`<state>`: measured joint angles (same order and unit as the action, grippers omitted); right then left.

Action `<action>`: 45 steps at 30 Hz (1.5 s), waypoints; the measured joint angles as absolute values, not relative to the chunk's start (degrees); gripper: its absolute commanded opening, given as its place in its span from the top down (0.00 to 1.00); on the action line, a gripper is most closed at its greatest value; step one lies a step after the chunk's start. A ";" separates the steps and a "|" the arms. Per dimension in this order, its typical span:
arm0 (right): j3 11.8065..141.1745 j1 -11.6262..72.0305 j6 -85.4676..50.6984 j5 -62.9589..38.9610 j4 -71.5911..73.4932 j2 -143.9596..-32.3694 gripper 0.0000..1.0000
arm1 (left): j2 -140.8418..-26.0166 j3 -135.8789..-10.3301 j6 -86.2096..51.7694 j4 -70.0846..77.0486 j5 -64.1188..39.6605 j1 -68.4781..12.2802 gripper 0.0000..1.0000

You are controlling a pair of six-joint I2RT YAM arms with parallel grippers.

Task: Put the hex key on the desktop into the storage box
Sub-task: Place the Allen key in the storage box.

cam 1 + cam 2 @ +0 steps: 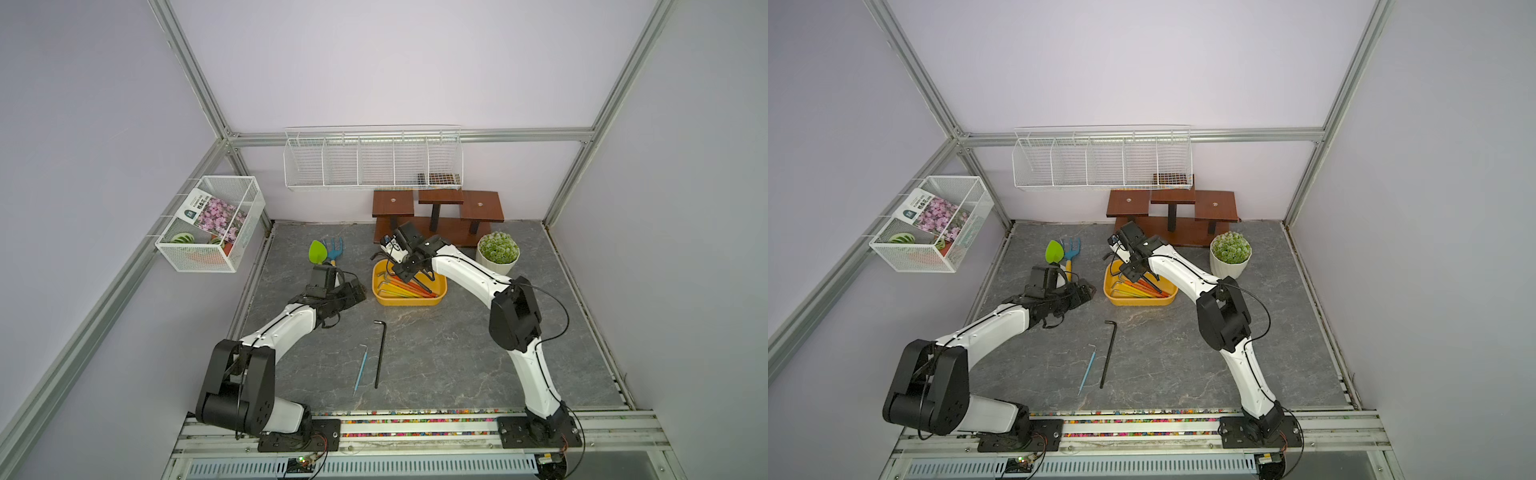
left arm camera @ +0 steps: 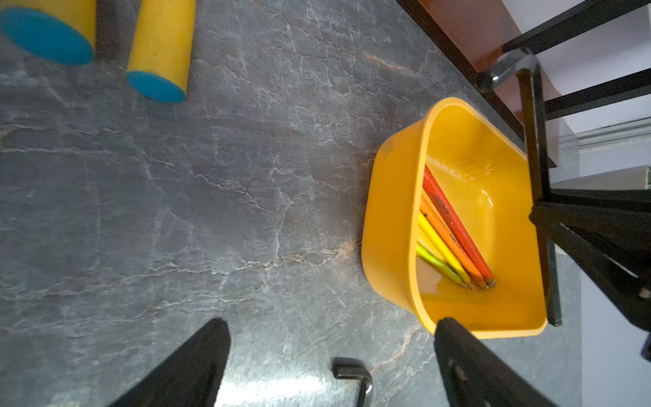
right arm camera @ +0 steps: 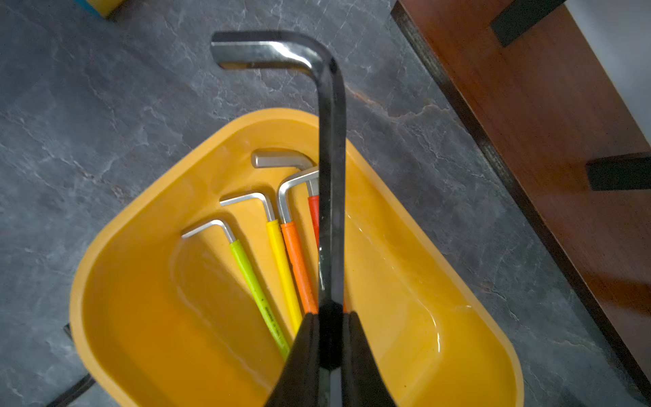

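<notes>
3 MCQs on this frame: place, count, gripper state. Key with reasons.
1. How many coloured hex keys lie in the storage box? A two; B four; C six.
2. Where is the thin blue hex key? A on the desktop beside the loose black hex key; B in a wire basket; C on the wooden stand.
3. The right gripper is: A open, empty; B resting on the desktop; C shut on the held black hex key above the storage box.
Key: 1 B, green, yellow, orange, red in the right wrist view; 2 A, both top views show them side by side; 3 C, its fingers pinch the shaft.
</notes>
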<state>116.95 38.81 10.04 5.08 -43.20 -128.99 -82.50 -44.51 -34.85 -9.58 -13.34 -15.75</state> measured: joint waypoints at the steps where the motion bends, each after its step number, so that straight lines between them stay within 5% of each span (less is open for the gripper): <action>1: 116.66 38.68 10.39 4.86 -43.16 -129.01 0.98 | -82.52 -44.51 -34.85 -9.58 -13.34 -15.75 0.04; 12: 109.14 37.04 12.99 4.69 -39.92 -129.01 0.93 | -83.20 -44.51 -34.89 -9.06 -13.56 -15.75 0.04; 18: 108.86 37.04 13.65 4.60 -39.38 -129.01 0.56 | -83.15 -44.47 -34.96 -9.06 -13.56 -15.73 0.04; 25: 106.85 37.04 11.35 4.71 -38.44 -127.13 0.41 | -81.58 -44.36 -35.40 -9.41 -13.78 -15.73 0.04; 38: 89.69 42.63 -8.56 6.04 -33.30 -102.15 0.34 | -75.96 -40.84 -36.01 -10.33 -13.72 -15.68 0.04; 45: 84.25 53.67 -21.54 9.52 -33.23 -104.53 0.33 | -72.86 -39.88 -36.03 -12.05 -13.41 -15.68 0.04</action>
<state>84.25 53.67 -21.54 9.52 -33.23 -104.53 -72.86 -39.88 -36.03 -12.05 -13.41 -15.68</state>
